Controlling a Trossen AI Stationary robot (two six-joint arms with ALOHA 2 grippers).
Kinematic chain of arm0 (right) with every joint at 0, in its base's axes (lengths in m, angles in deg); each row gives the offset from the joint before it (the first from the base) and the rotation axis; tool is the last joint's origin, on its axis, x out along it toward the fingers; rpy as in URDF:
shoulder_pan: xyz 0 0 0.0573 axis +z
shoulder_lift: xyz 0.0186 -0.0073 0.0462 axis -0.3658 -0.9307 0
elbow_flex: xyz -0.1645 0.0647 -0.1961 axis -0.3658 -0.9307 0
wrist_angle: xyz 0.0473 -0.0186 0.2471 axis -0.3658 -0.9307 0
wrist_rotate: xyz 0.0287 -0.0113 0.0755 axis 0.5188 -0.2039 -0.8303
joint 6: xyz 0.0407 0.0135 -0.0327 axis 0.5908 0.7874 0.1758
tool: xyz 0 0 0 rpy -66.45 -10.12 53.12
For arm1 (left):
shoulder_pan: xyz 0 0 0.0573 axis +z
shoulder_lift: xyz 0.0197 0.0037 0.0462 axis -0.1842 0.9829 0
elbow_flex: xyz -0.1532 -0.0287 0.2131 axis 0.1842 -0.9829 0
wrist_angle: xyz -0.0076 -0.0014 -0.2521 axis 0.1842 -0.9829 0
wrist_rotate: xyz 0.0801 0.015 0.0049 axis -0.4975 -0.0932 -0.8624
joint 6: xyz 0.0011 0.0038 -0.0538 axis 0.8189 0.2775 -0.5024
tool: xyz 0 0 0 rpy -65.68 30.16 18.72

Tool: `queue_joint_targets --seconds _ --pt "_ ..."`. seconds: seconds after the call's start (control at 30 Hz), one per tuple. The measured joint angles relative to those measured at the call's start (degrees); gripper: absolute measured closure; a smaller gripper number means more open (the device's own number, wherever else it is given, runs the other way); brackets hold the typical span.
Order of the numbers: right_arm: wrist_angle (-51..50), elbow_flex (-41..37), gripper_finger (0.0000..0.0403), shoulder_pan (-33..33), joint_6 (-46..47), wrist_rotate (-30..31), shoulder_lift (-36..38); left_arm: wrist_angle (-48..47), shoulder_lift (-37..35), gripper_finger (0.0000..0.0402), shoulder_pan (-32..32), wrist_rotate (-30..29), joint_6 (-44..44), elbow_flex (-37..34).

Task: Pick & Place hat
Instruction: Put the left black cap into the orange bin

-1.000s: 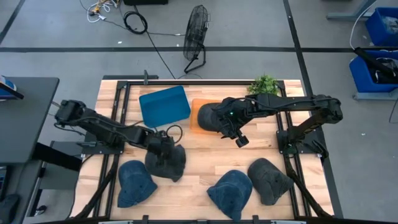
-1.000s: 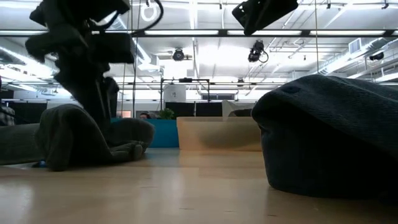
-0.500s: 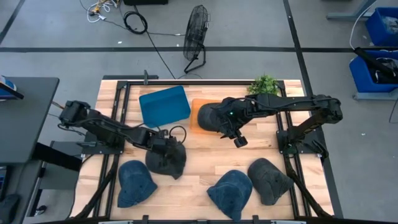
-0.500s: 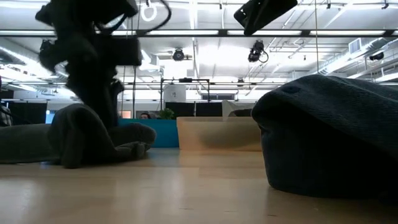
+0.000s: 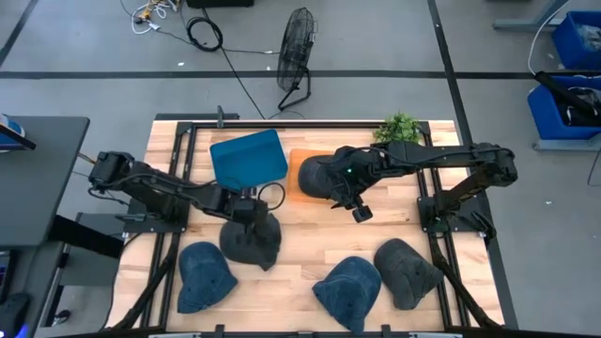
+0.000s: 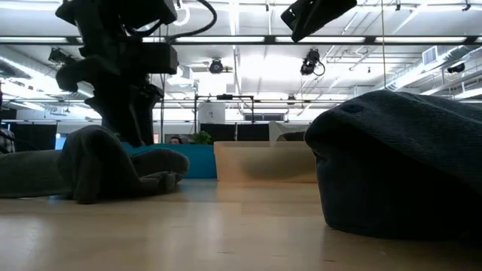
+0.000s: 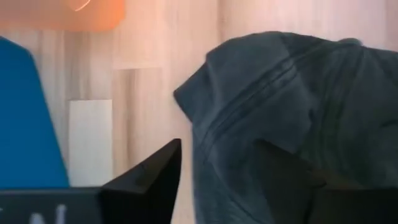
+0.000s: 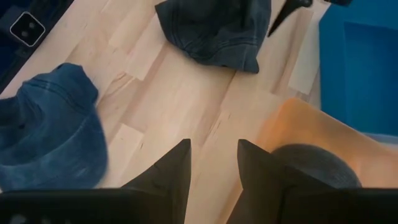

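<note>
**Left gripper poised at a dark hat, with a slipping grasp the main risk**

Seen from above, a wooden table (image 5: 300,246) holds several hats. The left gripper (image 5: 246,212) sits at the back edge of a dark grey hat (image 5: 252,242) lying left of centre, just in front of a blue bin (image 5: 248,158). In the left wrist view its two fingers (image 7: 144,183) stand apart, one on bare wood and the other over the hat's crumpled fabric, so the jaws are open around the edge and not yet pinching.

The right gripper (image 5: 357,208) hovers near the table's middle, beside an orange bin (image 5: 299,176) that already holds another dark hat (image 5: 324,176). Its fingers are spread with nothing between them.

Three more hats lie along the front: a blue hat (image 5: 205,276) at the left, a second blue hat (image 5: 347,289) in the centre and a grey hat (image 5: 407,270) at the right.

Likely trouble: the fabric is soft and folded, so a closing grip may catch only a thin fold and the hat could slide free during a lift. A hanging hat might also snag the blue bin's rim, which sits close by. The two arms work near each other around the bins, so a careless swing risks contact.
</note>
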Motion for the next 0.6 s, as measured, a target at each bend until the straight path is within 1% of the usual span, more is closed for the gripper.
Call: queue_joint_targets --seconds 0.1,0.17,0.27,0.33,0.4,0.47,0.53,0.6 --pt "0.02 0.00 0.0268 -0.01 -1.39 0.00 0.00 0.15 0.27 0.0170 0.78 1.23 2.58 -0.10" --pt "0.13 0.00 0.0268 0.00 -1.76 0.00 0.01 0.08 1.14 0.0165 1.23 3.29 3.32 -0.09" --pt "0.20 0.00 0.0268 0.00 -1.76 0.00 0.00 0.14 3.39 0.0170 1.51 4.40 3.37 -0.10" --pt "0.23 0.00 0.0268 0.00 -1.76 0.00 0.00 0.58 5.22 0.0180 1.65 4.52 3.79 -0.10" --pt "0.28 0.00 0.0268 -0.01 -1.76 0.00 0.00 1.22 6.76 0.0198 1.65 4.53 4.98 -0.10" --pt "0.39 0.00 0.0268 0.00 -1.76 0.00 0.00 1.78 7.24 0.0226 1.65 4.36 6.39 -0.10" --pt "0.37 0.00 0.0268 0.00 -1.76 0.00 0.00 2.68 7.50 0.0267 1.66 4.21 6.57 -0.08" --pt "0.37 0.00 0.0268 -0.01 -1.51 0.00 0.01 3.07 7.34 0.0316 1.99 4.17 5.08 -0.07"
